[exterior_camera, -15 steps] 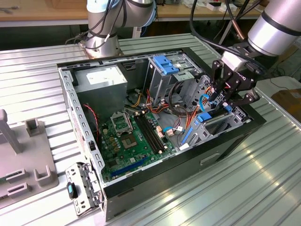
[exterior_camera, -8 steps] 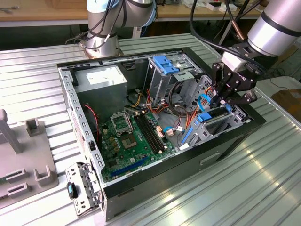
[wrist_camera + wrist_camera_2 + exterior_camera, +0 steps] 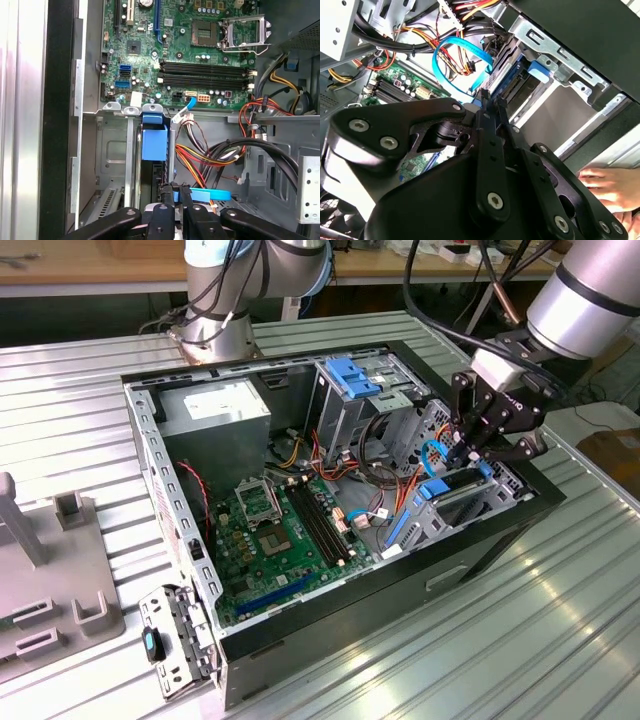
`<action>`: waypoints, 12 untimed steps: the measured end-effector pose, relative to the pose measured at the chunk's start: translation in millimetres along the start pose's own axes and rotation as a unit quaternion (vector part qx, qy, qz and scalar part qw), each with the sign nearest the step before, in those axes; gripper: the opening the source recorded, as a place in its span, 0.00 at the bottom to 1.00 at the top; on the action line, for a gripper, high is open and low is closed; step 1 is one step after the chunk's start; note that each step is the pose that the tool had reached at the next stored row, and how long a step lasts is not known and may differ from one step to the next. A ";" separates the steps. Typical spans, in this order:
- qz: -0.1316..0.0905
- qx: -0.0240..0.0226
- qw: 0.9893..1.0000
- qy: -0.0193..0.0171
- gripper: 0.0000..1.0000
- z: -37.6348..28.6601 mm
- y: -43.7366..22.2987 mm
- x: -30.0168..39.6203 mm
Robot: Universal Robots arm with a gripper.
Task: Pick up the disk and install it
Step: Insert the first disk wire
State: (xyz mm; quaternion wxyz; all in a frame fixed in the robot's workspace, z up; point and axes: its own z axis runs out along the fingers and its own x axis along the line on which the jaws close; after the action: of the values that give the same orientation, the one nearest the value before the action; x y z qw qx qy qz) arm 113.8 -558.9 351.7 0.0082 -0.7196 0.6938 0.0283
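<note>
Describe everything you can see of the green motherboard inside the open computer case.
The motherboard is a green printed circuit board lying flat on the floor of the open computer case, component side up. It carries a metal-framed processor socket with no cooler on it, a row of long black memory slots, small blue connectors and many tiny round capacitors. Coloured wires run beside one edge.

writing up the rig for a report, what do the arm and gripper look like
The arm is a silver-grey tube with a black band near the wrist and a pale blue cap on a joint near its base. Black cables loop beside the wrist. The gripper is matte black, built from flat linkage bars pinned with silver screws, under a light grey block.
</note>
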 end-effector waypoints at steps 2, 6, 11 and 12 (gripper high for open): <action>0.000 0.000 1.000 0.000 0.16 -0.4 -0.3 3.0; 0.001 0.000 1.000 0.001 0.16 1.0 -0.8 9.1; 0.002 0.000 1.000 0.001 0.16 1.3 -0.9 11.2; 0.003 0.000 1.000 0.001 0.16 1.3 -0.9 12.5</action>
State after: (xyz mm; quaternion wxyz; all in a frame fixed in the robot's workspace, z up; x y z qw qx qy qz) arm 115.0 -571.3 349.7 0.0069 -0.7175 0.6960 0.0276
